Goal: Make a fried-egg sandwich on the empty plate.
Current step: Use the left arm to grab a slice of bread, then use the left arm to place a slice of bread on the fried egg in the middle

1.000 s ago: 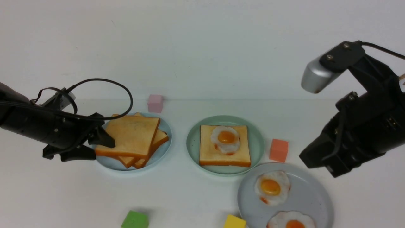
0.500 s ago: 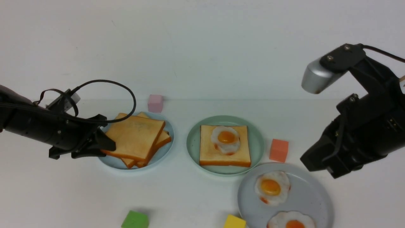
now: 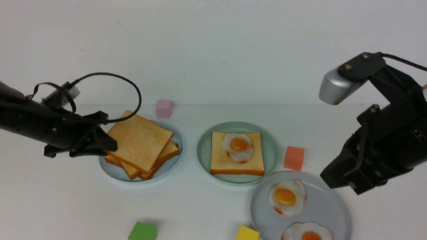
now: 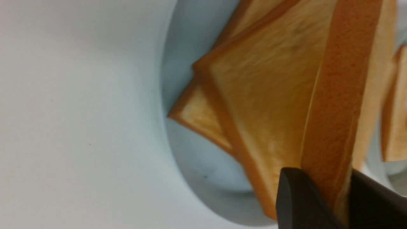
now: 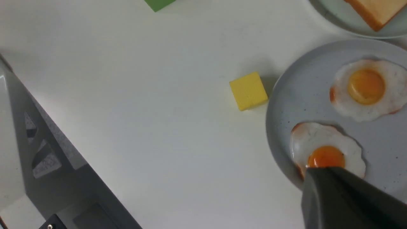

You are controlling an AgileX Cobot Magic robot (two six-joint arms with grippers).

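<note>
The left gripper (image 3: 106, 148) is clamped on the edge of the top toast slice (image 3: 140, 141), which tilts up from the toast pile (image 3: 165, 153) on the pale blue plate (image 3: 111, 171), toward the tabletop's left edge. At mid-tabletop, the mint-green plate (image 3: 203, 150) carries a single toast slice (image 3: 222, 156) topped by a fried egg (image 3: 238, 145). The right gripper (image 3: 343, 181), closed and empty, hangs beside the grey speckled plate (image 3: 320, 206).
</note>
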